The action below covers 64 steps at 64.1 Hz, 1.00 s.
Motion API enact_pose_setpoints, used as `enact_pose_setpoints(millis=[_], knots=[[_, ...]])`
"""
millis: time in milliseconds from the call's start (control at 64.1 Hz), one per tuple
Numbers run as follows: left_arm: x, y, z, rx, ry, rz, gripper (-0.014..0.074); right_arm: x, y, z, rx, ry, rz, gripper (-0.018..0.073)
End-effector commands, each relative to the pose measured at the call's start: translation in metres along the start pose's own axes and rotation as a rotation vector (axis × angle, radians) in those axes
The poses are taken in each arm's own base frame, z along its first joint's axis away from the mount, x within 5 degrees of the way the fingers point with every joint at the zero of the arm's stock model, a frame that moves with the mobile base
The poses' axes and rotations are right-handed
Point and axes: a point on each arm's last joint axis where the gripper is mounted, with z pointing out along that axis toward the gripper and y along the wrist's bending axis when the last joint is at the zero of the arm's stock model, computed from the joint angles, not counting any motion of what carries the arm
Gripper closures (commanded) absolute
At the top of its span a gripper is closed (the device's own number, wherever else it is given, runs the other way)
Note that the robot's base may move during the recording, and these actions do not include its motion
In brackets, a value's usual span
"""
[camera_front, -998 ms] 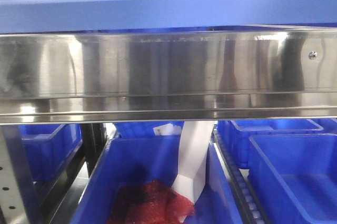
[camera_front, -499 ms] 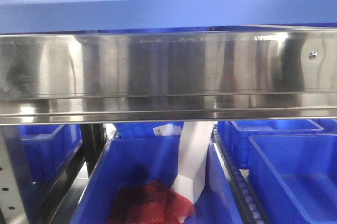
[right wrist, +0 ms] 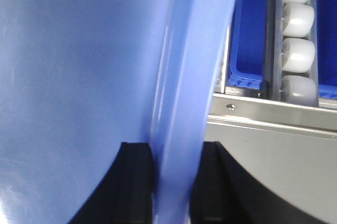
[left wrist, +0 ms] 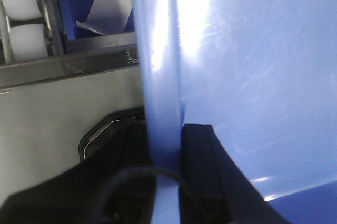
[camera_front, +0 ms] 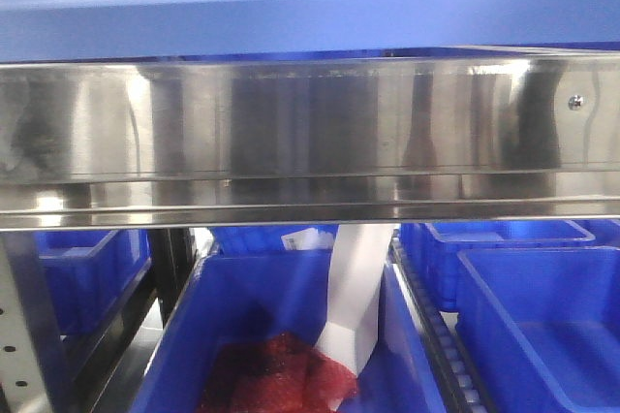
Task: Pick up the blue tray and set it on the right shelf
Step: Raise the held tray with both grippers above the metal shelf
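Nothing has visibly moved in the last second: the blue tray (camera_front: pixel 310 6), a rim pinched by the left pincer (left wrist: pixel 164 142) and another by the right pincer (right wrist: pixel 175 158), stays along the front edge of the right shelf (camera_front: pixel 310 132), still held.

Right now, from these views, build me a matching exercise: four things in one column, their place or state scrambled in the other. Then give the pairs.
Things
1. blue tray
2. right shelf's front rail
3. red mesh
4. white rollers

Places or states
A. lying in the dark blue bin below the rail
B. rim clamped by the left gripper and the right gripper
C. carries a small screw near one end
D. lined up in a row

Pairs: 1-B, 2-C, 3-A, 4-D
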Motion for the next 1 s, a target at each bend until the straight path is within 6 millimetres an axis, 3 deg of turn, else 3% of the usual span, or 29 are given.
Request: enact_pose_setpoints(millis=[0,156,312,530,639,811,982], knots=[[0.007,-0.009,-0.015,0.078,0.021,0.023,0.0645,-0.011,0.005,-0.014,-0.086,-0.137,-0.016,0.0504],[0.004,-0.010,-0.015,0.088,-0.007,0.038,0.0645,-0.011,0.005,-0.014,-0.089,-0.142,-0.016,0.0504],[-0.003,-0.009,-0.017,0.096,-0.081,0.168,0.0645,-0.021,0.009,-0.019,-0.125,-0.213,-0.014,0.0504],[-0.045,0.002,-0.035,0.072,-0.235,0.138,0.0645,-0.062,0.023,-0.032,-0.148,-0.308,-0.020,0.0504],[-0.077,0.013,-0.035,0.040,-0.276,0.088,0.0645,-0.089,0.033,-0.026,-0.147,-0.327,-0.017,0.0504],[-0.116,0.032,-0.019,-0.001,-0.288,0.021,0.0645,-0.123,0.044,0.007,-0.118,-0.310,-0.003,0.0504],[-0.140,0.048,0.011,-0.024,-0.272,-0.012,0.0645,-0.138,0.045,0.056,-0.072,-0.241,0.005,0.0504]])
